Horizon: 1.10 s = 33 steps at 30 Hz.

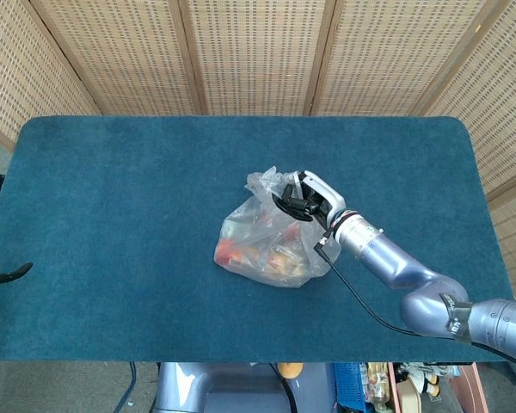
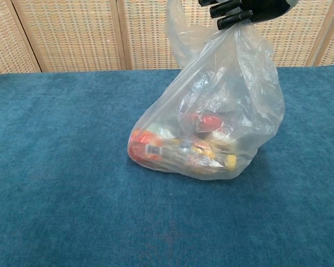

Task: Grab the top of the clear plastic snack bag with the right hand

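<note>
The clear plastic snack bag (image 1: 267,237) stands on the blue table (image 1: 129,181), right of centre, with red and yellow packets in its bottom. My right hand (image 1: 305,198) grips the gathered top of the bag, its dark fingers curled around the plastic. The chest view shows the bag (image 2: 211,128) pulled tall beneath the right hand (image 2: 242,8) at the top edge, its bottom still resting on the cloth. Of my left hand, only one dark fingertip (image 1: 9,274) shows, at the far left edge of the head view.
Woven screen panels (image 1: 258,52) stand behind the table's far edge. The silver right forearm (image 1: 396,271) and its black cable run from the bag toward the front right corner.
</note>
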Each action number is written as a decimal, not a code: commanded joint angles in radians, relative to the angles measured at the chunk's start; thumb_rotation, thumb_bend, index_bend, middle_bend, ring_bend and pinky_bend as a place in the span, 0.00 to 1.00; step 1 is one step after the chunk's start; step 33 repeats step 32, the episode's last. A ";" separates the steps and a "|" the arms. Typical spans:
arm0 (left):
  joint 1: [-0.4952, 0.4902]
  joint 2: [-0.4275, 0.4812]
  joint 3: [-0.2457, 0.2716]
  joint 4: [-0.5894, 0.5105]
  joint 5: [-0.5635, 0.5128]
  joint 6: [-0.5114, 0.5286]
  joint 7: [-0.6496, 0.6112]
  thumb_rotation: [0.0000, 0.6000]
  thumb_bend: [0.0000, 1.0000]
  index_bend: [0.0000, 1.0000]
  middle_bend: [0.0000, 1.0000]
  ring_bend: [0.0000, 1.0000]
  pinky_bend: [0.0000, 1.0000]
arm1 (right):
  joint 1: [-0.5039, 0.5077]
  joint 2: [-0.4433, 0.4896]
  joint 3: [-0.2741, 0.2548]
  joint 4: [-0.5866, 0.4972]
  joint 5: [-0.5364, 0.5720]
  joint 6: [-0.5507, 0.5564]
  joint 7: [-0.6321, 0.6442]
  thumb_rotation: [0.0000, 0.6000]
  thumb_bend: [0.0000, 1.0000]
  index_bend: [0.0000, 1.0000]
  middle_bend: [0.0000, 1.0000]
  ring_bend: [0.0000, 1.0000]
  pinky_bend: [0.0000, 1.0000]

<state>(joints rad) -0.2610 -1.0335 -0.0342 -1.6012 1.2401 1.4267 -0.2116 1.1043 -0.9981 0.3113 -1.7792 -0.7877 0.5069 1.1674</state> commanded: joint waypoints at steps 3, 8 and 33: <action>0.010 0.010 -0.010 -0.002 0.014 -0.009 -0.005 1.00 0.12 0.00 0.00 0.00 0.00 | 0.031 0.044 0.048 -0.056 0.123 -0.007 -0.083 1.00 1.00 0.84 0.84 0.92 1.00; 0.016 0.013 -0.012 0.000 0.042 -0.026 -0.022 1.00 0.13 0.00 0.00 0.00 0.00 | 0.084 0.108 0.091 -0.110 0.262 0.013 -0.153 1.00 1.00 0.84 0.84 0.92 1.00; 0.036 0.020 -0.041 0.003 0.080 -0.058 -0.053 1.00 0.13 0.00 0.00 0.00 0.00 | 0.221 0.296 0.262 -0.169 0.668 0.068 -0.323 1.00 1.00 0.84 0.84 0.92 1.00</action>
